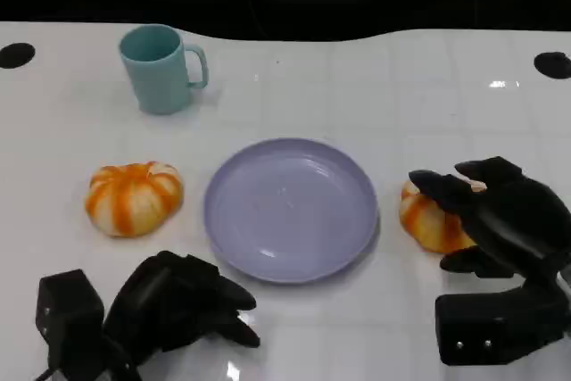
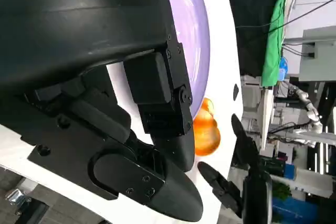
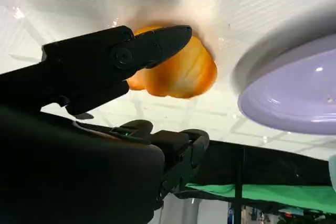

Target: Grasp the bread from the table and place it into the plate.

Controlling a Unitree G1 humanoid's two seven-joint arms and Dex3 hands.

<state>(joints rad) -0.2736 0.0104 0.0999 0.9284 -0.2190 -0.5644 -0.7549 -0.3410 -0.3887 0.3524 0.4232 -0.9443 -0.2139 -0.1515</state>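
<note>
On the white desk (image 1: 357, 86), a teal mug (image 1: 161, 69) is seen at the far left, with an orange-striped bread roll (image 1: 134, 198) nearer. The left hand (image 1: 183, 305) is held low above the desk, fingers curled in around nothing. The lilac plate (image 1: 290, 207) is placed centrally and carries nothing. Just right of it, a second bread (image 1: 428, 220) is lying on the desk, straddled by the spread fingers of the right hand (image 1: 500, 216); a closed grip cannot be confirmed.

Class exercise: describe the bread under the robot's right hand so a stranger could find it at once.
Start at the lilac plate mid-table. The bread beside the right hand lies just off its rim. Unlike the other bread, black fingers reach over it.
</note>
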